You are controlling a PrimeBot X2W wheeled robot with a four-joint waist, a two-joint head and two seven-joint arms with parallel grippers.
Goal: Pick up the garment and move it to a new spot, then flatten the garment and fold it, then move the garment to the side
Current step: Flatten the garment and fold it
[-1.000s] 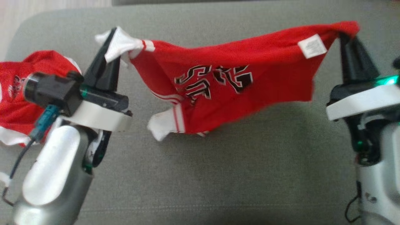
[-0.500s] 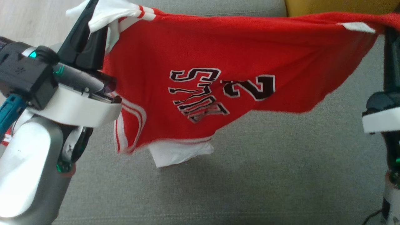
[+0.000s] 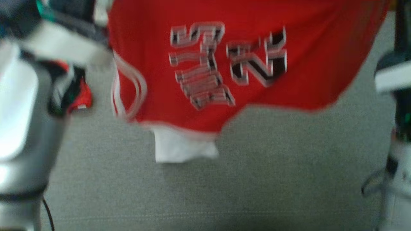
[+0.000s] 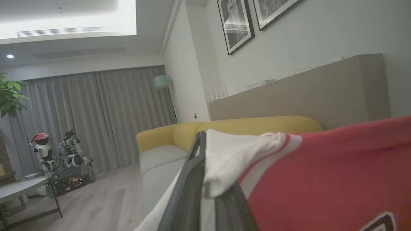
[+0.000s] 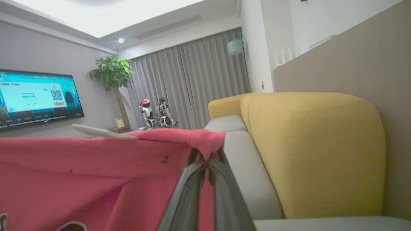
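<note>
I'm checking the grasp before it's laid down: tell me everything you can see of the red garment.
The garment is a red jersey with white trim, white stripes and black, white-edged lettering. It hangs spread between both grippers: the left gripper pinches a white-edged corner, the right gripper a red corner near a white label. Its middle sags over the grey cushion; a white flap dangles lowest.
</note>
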